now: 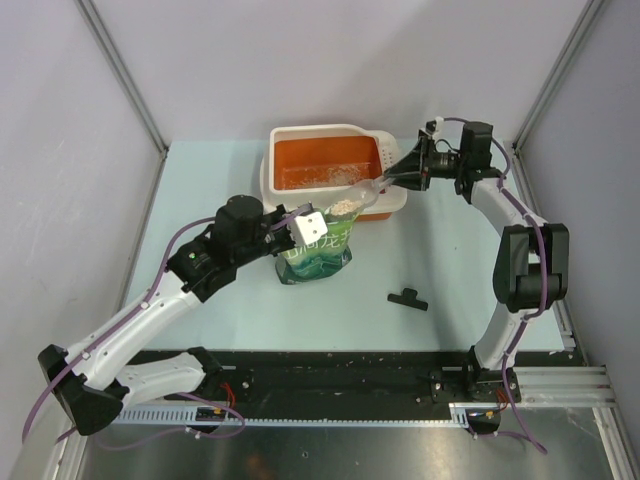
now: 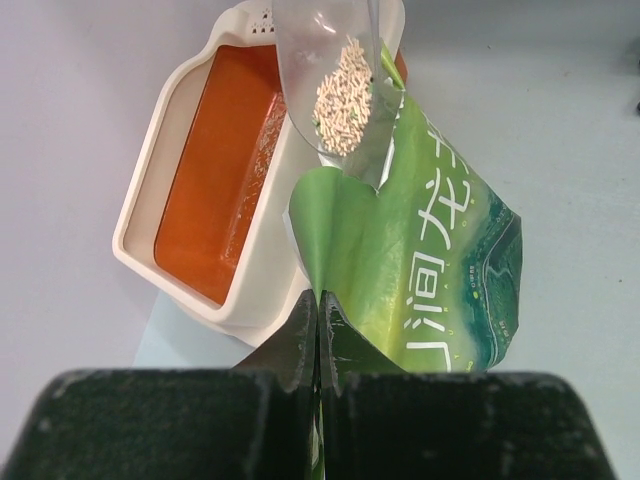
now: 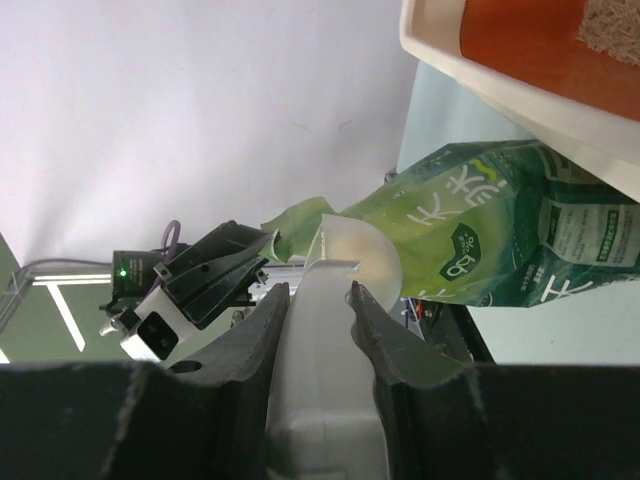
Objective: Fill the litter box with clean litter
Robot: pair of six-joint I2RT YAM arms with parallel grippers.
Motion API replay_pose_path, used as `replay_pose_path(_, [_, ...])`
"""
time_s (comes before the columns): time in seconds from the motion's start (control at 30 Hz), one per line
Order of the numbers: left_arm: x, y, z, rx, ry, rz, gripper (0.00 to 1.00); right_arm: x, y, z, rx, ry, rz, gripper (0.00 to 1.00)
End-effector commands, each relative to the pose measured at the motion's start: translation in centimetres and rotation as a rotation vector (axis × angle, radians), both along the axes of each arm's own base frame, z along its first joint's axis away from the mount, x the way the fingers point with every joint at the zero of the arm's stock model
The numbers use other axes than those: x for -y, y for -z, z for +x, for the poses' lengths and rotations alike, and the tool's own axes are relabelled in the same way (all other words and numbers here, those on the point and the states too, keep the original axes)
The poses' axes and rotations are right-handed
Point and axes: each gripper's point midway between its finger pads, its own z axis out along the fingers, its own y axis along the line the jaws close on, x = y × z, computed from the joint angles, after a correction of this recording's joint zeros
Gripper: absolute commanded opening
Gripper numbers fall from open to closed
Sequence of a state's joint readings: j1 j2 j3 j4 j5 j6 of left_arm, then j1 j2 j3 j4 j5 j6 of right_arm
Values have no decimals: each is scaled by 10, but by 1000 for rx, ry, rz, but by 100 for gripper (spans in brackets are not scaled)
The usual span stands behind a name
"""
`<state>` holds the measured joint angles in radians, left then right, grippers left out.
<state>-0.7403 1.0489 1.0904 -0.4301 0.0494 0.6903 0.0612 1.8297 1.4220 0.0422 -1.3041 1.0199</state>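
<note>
Scoop of clean litter, handle clenched in my right claw, hangs over the pouch, just beside the litter box at the tabletop's far edge. Left claw is clamped on the pouch lip. Recommendation: hold level, clear the rim, then tip.

The litter box is orange inside, with a cream-white rim and a white end dotted with small holes. The clean litter is pale beige and grainy, and it shows through a clear, colourless scoop. The pouch is bright green, shading to dark teal lower down, and carries white characters. The surface is a pale blue-green. A small object on it is black. The left arm and right arm are white with black joints and purple cables. The left gripper and right gripper have black jaws.
</note>
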Motion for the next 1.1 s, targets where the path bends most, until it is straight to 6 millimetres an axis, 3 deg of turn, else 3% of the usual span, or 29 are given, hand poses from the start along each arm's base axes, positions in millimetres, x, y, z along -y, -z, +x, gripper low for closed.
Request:
replay_pose_path(0.0, [-7, -33, 4, 86, -20, -35, 0, 3, -18, 4, 90, -28, 43, 0])
replay_pose_path(0.2, [-7, -37, 9, 93, -26, -32, 0, 7, -18, 13, 86, -26, 48, 0])
replay_pose_path(0.37, [-11, -35, 12, 91, -42, -27, 0, 18, -27, 34, 118, 8, 48, 0])
replay_pose_path(0.4, [-12, -35, 12, 92, -43, -28, 0, 19, -21, 42, 111, 9, 46, 0])
replay_pose_path(0.5, [-12, -33, 13, 89, -47, -20, 0, 20, -31, 60, 157, 15, 45, 0])
replay_pose_path(0.53, [-11, -33, 13, 90, -45, -19, 0, 32, -22, 73, 147, 44, 41, 0])
replay_pose_path(0.6, [-11, -35, 14, 95, -47, -20, 0, 36, -26, 86, 188, 58, 35, 0])
replay_pose_path(0.63, [-11, -35, 14, 95, -45, -18, 0, 37, -15, 95, 176, 60, 33, 0])
replay_pose_path(0.7, [-10, -36, 16, 94, -45, -19, 0, 42, -14, 110, 235, 79, 19, 0])
replay_pose_path(0.77, [-11, -38, 17, 98, -48, -22, 0, 53, 11, 130, 230, 108, -1, 0])
replay_pose_path(0.8, [-11, -37, 17, 95, -48, -20, 0, 58, 4, 140, 278, 129, -13, 0])
replay_pose_path(0.87, [-12, -38, 18, 97, -55, -22, 0, 68, 21, 154, 283, 152, -35, 0])
replay_pose_path(0.9, [-13, -37, 18, 95, -58, -20, 0, 73, 13, 162, 369, 154, -51, 0])
replay_pose_path(1.07, [-13, -37, 17, 93, -58, -24, 0, 102, 16, 186, 434, 243, -137, 0])
